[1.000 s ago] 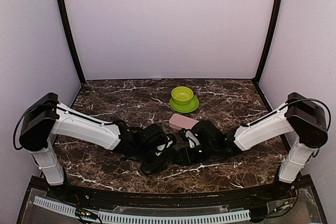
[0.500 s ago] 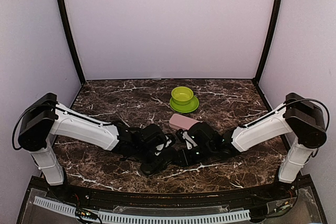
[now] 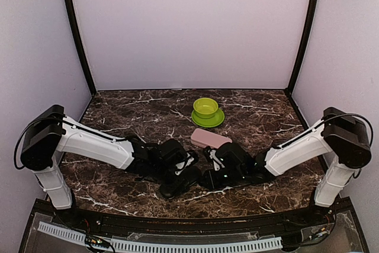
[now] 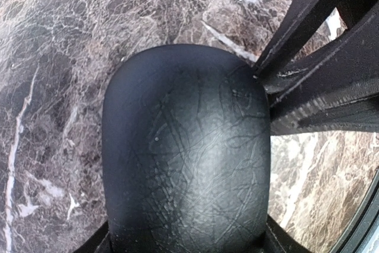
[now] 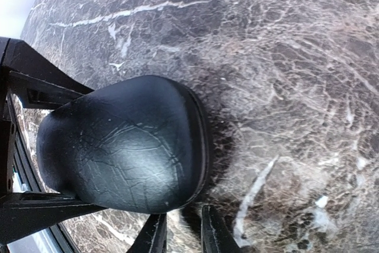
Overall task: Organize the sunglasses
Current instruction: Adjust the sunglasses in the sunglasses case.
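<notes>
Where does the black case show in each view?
Top external: black case low centre, near the front edge.
Left wrist: black case fills the middle.
Right wrist: black case lower left.
Shared landmark: the veined marble table beneath it.

Neither pair of sunglasses can be made out in any view. From above, no thin black frame with dark lenses and no thin red frame shows on the bench (image 3: pixel 118 114). Both wrist views are filled by the closed black case (image 4: pixel 186 158) and the marbled surface around it. Their state, pose and place cannot be told.
</notes>
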### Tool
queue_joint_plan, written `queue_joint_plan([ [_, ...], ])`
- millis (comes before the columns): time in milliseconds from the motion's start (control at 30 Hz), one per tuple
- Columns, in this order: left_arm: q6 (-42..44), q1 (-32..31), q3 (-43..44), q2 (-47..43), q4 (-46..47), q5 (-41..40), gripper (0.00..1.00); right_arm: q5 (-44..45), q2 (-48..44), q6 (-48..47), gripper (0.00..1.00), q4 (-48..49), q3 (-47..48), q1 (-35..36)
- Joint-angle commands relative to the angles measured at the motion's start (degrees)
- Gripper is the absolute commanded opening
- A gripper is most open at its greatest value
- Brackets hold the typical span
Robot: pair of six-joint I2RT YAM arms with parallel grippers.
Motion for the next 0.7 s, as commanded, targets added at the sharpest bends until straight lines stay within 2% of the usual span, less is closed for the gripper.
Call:
queue_joint_plan([
  [0,1.9,-0.8,-0.6,-1.0,0.2,6.8,0.38,7.2,-0.2,1.3,0.21,-2.9,-2.1,-0.2],
  [267,1.8,-1.2,-0.2,-0.3,0.1,6.0,0.38,6.3,0.6,1.4,0.20,-0.9,-1.7,-0.2],
  [467,-7.0,-1.6,2.7,1.6,-5.5,-4.7,0.41,4.0,2.2,1.2,0.21,-1.8,0.9,-0.3],
  [667,-12.4,0.9,4.6,2.0,-10.3,-11.4,0.50,3.0,1.1,1.5,0.21,-2.4,1.0,-1.3],
])
